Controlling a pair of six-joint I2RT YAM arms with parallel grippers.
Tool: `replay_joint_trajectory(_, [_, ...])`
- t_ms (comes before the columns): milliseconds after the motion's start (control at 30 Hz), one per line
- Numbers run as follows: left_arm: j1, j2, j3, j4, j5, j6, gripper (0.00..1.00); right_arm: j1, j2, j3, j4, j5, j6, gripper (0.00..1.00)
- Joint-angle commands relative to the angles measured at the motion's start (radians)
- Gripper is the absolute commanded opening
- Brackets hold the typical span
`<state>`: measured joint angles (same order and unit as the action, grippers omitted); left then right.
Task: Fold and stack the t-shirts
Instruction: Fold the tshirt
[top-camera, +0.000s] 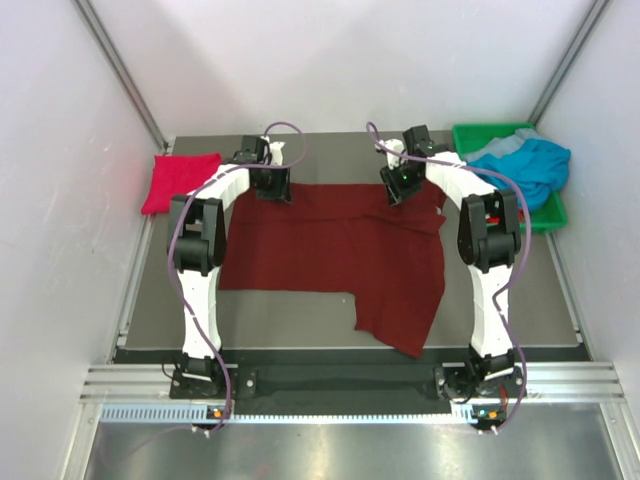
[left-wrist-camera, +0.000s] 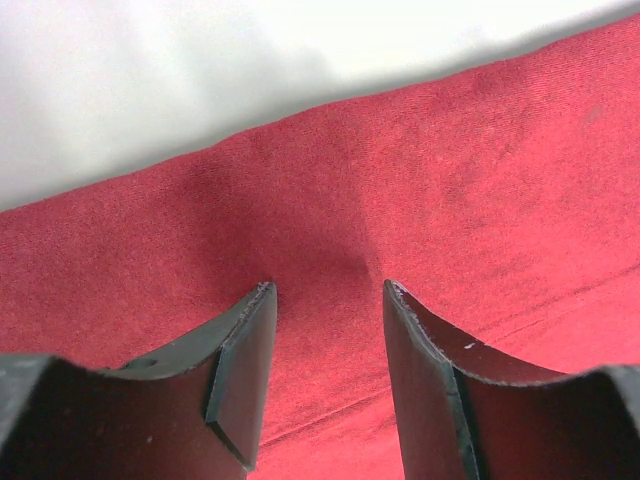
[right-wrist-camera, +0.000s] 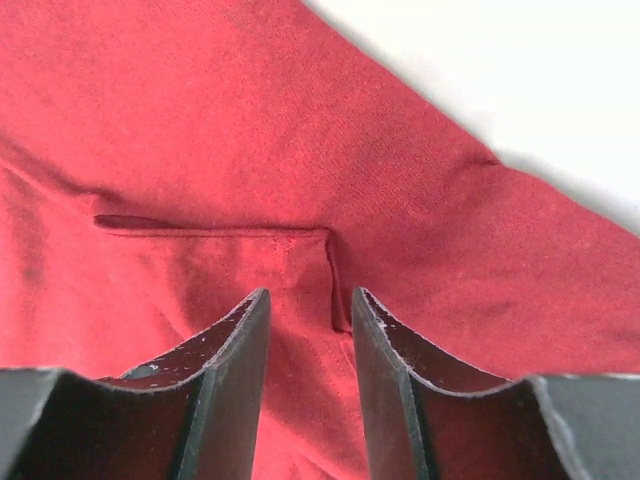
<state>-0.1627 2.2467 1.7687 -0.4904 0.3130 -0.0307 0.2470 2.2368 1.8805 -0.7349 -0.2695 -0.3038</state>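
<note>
**Both grippers down on the maroon shirt's far edge**

Top view first: the maroon shirt (top-camera: 335, 255) lies spread across the middle of the table (top-camera: 433, 302). It is mostly flat, with one flap running out toward 5 o'clock, close to the near edge.

The left gripper (top-camera: 268, 185) sits at 11 o'clock on that shirt, right at its far hem. The right gripper (top-camera: 398, 186) mirrors it at 1 o'clock, on the same far edge.

On the left wrist camera, the left gripper (left-wrist-camera: 327, 290) has its jaws spread, a clear gap between the two dark fingers (left-wrist-camera: 245, 370). Flat red cloth (left-wrist-camera: 330, 200) fills that gap and carries a soft shadowed dimple just ahead of the tips. The cloth's edge runs across at 12 o'clock, with pale ground beyond it.

On the right wrist camera, the right gripper (right-wrist-camera: 310, 292) is parted too, though the gap is narrower. A stitched hem (right-wrist-camera: 215, 230) turns a corner right off the fingertips, and the cloth looks flat beneath them. Neither camera shows any fabric bunched between the jaws.

Elsewhere, the crimson shirt (top-camera: 181, 182) rests as a compact folded square at 10 o'clock, close beside the maroon one. At 2 o'clock the teal-blue shirt (top-camera: 528, 165) lies crumpled in the green bin (top-camera: 480, 130), spilling over its rim.
</note>
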Motion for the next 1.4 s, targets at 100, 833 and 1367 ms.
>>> replay_joint_trajectory(100, [-0.003, -0.052, -0.011, -0.007, -0.014, 0.015, 0.52, -0.006, 0.026, 0.054, 0.026, 0.000, 0.002, 0.37])
replay_joint_trajectory(833, [0.000, -0.004, 0.031, 0.000, 0.006, 0.005, 0.52, 0.018, -0.129, -0.069, -0.001, -0.043, 0.045, 0.00])
replay_joint_trajectory(1367, [0.017, 0.024, 0.057, -0.005, 0.035, -0.006, 0.52, 0.172, -0.313, -0.339, -0.021, -0.080, 0.097, 0.08])
